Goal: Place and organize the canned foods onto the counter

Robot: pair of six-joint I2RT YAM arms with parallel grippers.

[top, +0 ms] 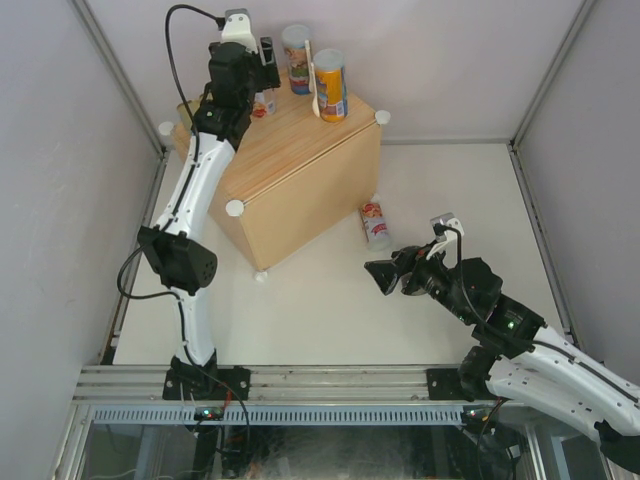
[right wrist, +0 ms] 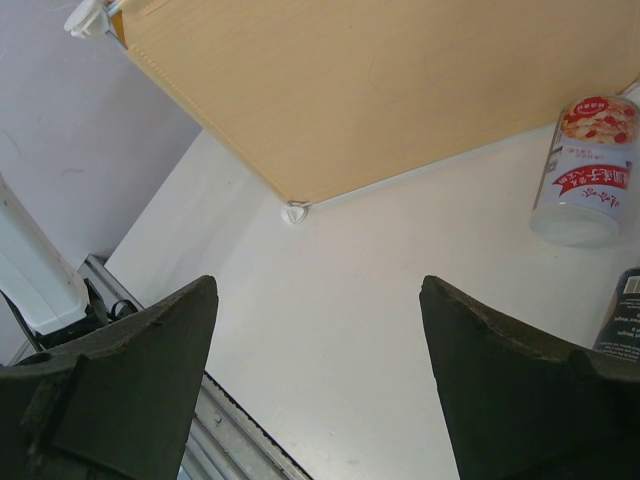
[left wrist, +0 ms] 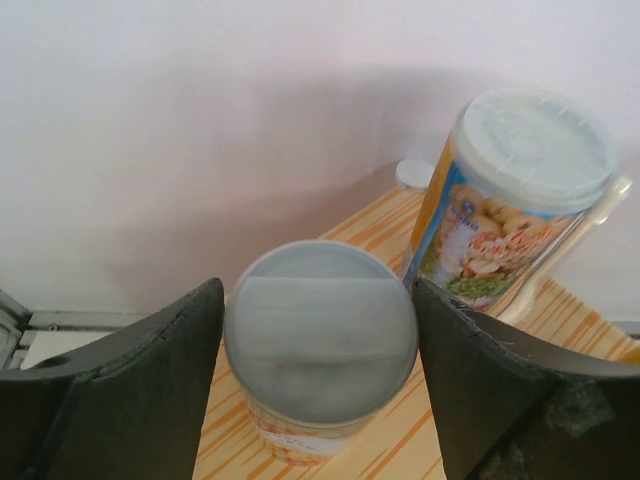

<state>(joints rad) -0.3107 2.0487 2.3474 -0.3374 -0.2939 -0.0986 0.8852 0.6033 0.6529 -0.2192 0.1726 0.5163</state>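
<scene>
The left gripper (left wrist: 318, 290) is positioned over the far part of the counter (top: 300, 190), a light-wood box with a white knob (top: 235, 207) at its near corner. In the left wrist view, a short can (left wrist: 320, 345) with a grey lid is seen upright on the wood, squarely between the jaws. The jaws stand wide apart, one on each side of the lid. Their inner edges meet the lid's outline, but it cannot be told whether they press on it.

To the right of that can, an orange can (top: 330, 85) is stood upright near the counter's right corner, with a blue-labelled can (top: 297, 60) just behind it, closer to the wall.

Further right, off the counter, a red-and-white can (top: 376, 223) is found lying on its side on the white surface (top: 330, 330), close to the counter's near right edge.

The right gripper (right wrist: 318, 285) is held well above the surface with its jaws spread and nothing between them. The red-and-white can lies ahead of the jaws and off to their right, outside the gap. A dark can (right wrist: 622, 310) is noted at the right border of the right wrist view, just beside the right-hand finger (only a sliver shows).
</scene>
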